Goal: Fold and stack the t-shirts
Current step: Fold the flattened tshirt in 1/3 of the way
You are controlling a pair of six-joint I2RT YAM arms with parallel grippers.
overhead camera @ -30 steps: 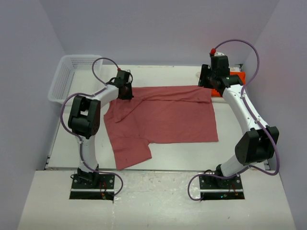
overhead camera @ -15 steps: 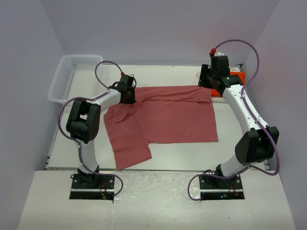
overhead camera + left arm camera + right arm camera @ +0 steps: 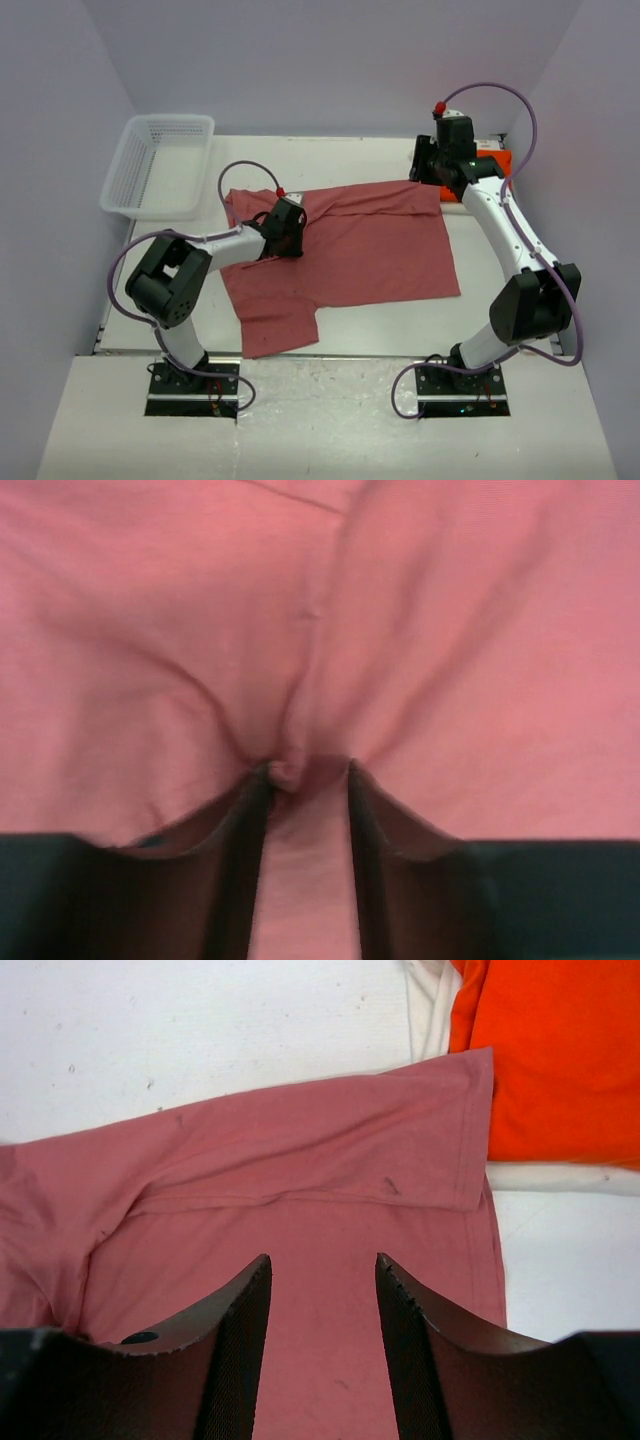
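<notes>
Fig.: dusty rose-red cloth t-shirt spread on white surface, right of & nearer than white plastic mesh basket. L fingers, slightly open, have let go of a fold of it; vs. 0.5 s ago they have shifted away from basket, in over shirt's left half, cloth drawn along. R fingers, partly open & holding nothing, unmoved above shirt's corner farthest from basket, beside bright orange t-shirt lying on white t-shirt.

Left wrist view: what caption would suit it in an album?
Left end effector slightly open over a pucker of the red shirt, creases radiating from it.
</notes>
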